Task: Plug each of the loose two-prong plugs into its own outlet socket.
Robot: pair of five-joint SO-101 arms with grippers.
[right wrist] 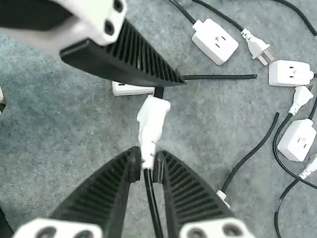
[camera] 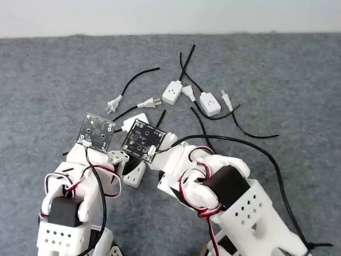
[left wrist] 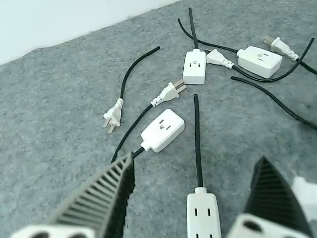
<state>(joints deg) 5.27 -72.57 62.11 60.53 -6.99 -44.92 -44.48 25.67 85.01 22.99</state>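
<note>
Grey carpet [camera: 53, 80] covers the table, with a pale wall [camera: 160, 16] at the far edge. Both arms are folded low and forward, side by side: left arm [camera: 64, 208], right arm [camera: 229, 197], wrists angled down toward the same spot. The left gripper [left wrist: 197, 163] is spread wide and holds nothing; a white socket [left wrist: 203, 218] lies on the carpet between its fingers, its black cord running away from the arm. The right gripper [right wrist: 145, 161] is pinched tight on a white plug [right wrist: 151, 121] at the cord end. The plug's nose is aimed at that socket, but held well above the carpet, not touching the socket. Four loose plugs [camera: 113, 104] [camera: 150, 102] lie farther out, and three more sockets [camera: 172, 92] [camera: 210, 103] lie among them.
</note>
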